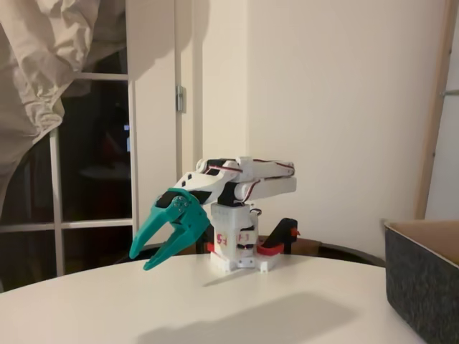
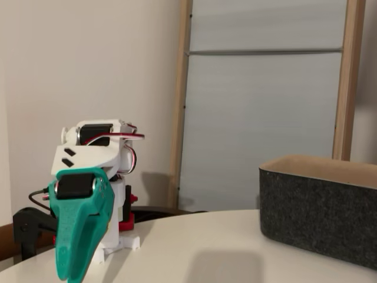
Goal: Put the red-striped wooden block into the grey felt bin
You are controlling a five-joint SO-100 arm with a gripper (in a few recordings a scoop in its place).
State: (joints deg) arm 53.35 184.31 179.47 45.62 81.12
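The white arm with red cables is folded low over its white base (image 1: 237, 247), which is fixed on the round white table (image 1: 215, 308) by a black and red clamp (image 1: 283, 240). This looks like a rest posture: the upper links are laid back over the base, so the arm is kept compact and nothing is being reached for.

The teal two-finger gripper (image 1: 143, 259) is pointed downward and outward from the base, with its tips hanging well above the table. In a fixed view the two fingers are seen spread apart, with a clear gap between the tips, and nothing is held between them. In the other fixed view the gripper (image 2: 68, 274) is seen almost edge-on, so the gap cannot be judged there.

The large dark grey felt bin with straight walls and tan inside (image 2: 318, 215) is placed on the table well apart from the base, at the right in both fixed views (image 1: 423, 287). Its top is open, which should allow a drop from above.

The red-striped wooden block cannot be located on the visible part of the table, so no step toward it can be judged. The task appears not yet begun.
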